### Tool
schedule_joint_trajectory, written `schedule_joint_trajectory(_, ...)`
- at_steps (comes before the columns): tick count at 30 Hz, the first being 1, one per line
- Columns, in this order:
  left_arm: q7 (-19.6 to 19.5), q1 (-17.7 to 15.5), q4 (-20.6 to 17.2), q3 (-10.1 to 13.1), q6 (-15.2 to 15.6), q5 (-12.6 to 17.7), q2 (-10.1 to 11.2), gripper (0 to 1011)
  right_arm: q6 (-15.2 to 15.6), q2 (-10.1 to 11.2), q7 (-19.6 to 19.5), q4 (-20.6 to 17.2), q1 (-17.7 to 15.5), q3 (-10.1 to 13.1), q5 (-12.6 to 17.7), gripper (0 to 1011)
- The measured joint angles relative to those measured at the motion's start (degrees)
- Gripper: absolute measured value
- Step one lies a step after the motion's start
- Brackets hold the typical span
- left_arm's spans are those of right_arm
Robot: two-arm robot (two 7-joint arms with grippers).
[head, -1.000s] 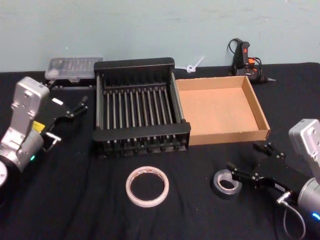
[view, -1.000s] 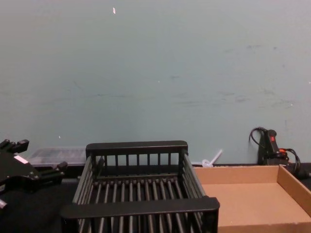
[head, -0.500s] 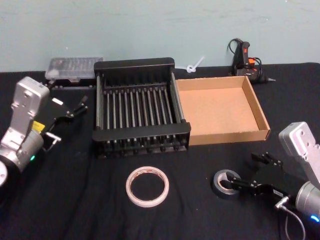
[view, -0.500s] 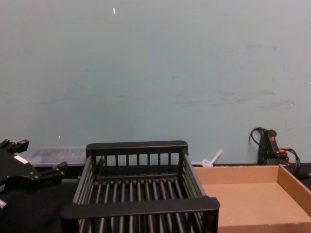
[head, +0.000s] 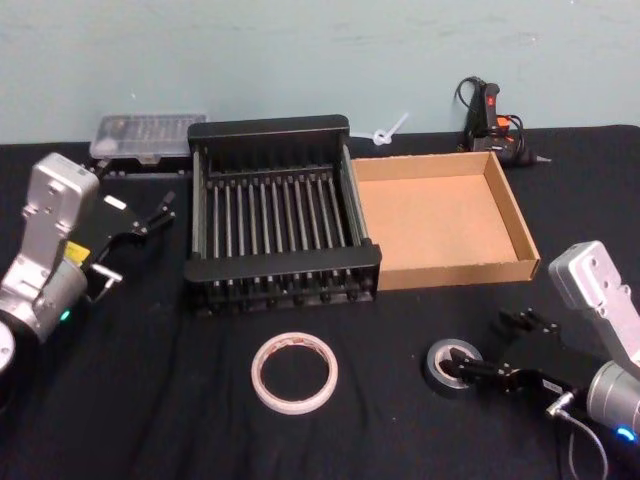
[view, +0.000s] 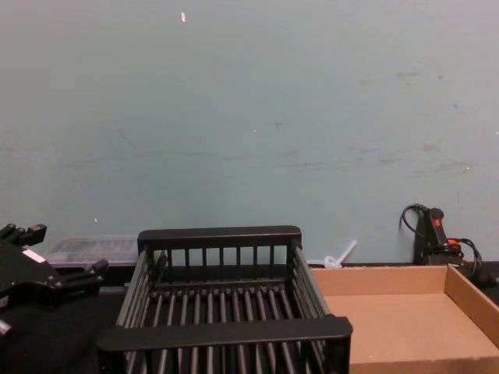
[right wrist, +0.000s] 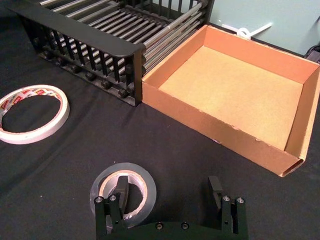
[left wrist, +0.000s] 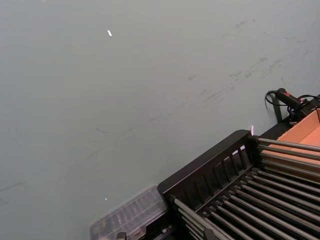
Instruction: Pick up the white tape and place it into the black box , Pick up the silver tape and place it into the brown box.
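Observation:
The silver tape lies flat on the black cloth at the front right. My right gripper is open and low over it. In the right wrist view one finger stands inside the hole of the silver tape and the other finger is well outside the roll. The white tape lies flat at the front middle, untouched. Behind them stand the black box and, to its right, the brown box. My left gripper hovers open left of the black box.
A clear plastic case sits at the back left against the wall. A glue gun with its cable lies at the back right, and a white zip tie behind the boxes. The cloth between the tapes is bare.
My right gripper has dropped and pulled back a little, so one finger now sits in the silver tape's hole. The left arm and both tapes have not moved.

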Motion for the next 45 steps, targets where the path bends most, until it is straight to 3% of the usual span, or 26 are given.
schedule_joint_trajectory(27, 0.0, 0.0, 0.0, 0.0, 0.0, 0.0, 0.0, 1001, 1.78, -3.06, 2.67, 1.74, 0.79, 0.73, -2.9, 1002)
schedule_joint_trajectory(39, 0.0, 0.0, 0.0, 0.0, 0.0, 0.0, 0.0, 1001, 1.78, -2.99, 2.65, 1.74, 0.76, 0.7, -2.78, 1002)
schedule_joint_trajectory(45, 0.0, 0.0, 0.0, 0.0, 0.0, 0.0, 0.0, 1001, 1.77, -2.96, 2.65, 1.72, 0.73, 0.7, -2.68, 883)
